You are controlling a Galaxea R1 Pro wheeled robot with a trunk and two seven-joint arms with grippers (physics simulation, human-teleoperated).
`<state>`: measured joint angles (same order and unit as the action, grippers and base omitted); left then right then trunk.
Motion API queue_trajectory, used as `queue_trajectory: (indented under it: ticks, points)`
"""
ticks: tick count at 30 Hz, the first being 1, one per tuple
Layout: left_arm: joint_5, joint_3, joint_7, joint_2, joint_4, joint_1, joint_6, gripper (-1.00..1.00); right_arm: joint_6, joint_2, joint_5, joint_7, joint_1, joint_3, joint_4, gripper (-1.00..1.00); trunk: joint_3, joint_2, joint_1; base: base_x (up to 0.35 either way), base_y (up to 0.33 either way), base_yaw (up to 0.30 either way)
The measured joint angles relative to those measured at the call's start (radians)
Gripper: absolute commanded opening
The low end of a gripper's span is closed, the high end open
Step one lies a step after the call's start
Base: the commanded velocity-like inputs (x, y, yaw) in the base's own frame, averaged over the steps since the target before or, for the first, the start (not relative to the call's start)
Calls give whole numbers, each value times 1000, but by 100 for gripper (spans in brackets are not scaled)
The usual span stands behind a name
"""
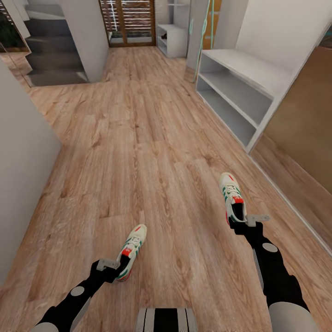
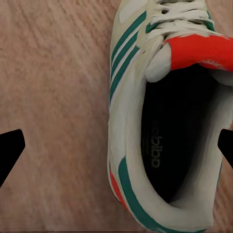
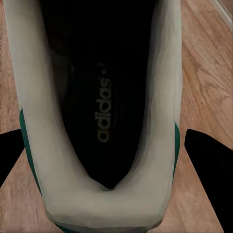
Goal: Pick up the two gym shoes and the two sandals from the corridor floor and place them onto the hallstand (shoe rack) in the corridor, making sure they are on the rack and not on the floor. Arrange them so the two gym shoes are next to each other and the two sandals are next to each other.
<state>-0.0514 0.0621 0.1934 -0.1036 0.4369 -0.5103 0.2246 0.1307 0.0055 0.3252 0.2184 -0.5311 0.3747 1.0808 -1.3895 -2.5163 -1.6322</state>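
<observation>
Two white gym shoes with green stripes and red tongues lie apart on the corridor floor (image 1: 157,138). The left shoe (image 1: 132,249) (image 2: 160,121) has my left gripper (image 1: 118,271) (image 2: 116,148) open over its heel, the shoe lying nearer one fingertip. My right gripper (image 1: 240,224) (image 3: 109,160) is closed, with a finger on each side of the right shoe's (image 1: 231,193) (image 3: 97,97) heel. The light-grey hallstand (image 1: 249,76), a two-shelf base with a tall back panel, runs along the right wall. The sandals are out of view.
A grey wall (image 1: 23,175) juts in at the left. Stairs (image 1: 53,46) rise at the far left. A smaller light-grey shelf unit (image 1: 173,39) stands by the slatted door (image 1: 131,20) at the corridor's end. A brown panel (image 1: 304,124) lines the near right.
</observation>
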Motion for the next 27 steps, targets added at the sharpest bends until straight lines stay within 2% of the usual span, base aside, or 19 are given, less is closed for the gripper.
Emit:
queue_trajectory:
  ticks: [4, 12, 24, 27]
  points:
    - [-1, 0, 0, 2, 0, 0, 0, 100, 1, 0, 0, 0, 0, 0, 0, -100, -3, 0, 0, 0, 0, -6]
    - [-3, 0, 0, 3, 1, 0, 0, 100, 2, 0, 0, 0, 0, 0, 1, -100, 0, 0, 0, 0, 0, -161]
    - [-3, 0, 0, 3, 1, 0, 0, 100, 2, 0, 0, 0, 0, 0, 0, -100, 0, 0, 0, 0, 0, -14]
    - [-3, 0, 0, 3, 1, 0, 1, 100, 2, 0, 0, 0, -1, 0, 0, -100, -11, -1, -1, 0, 0, -1]
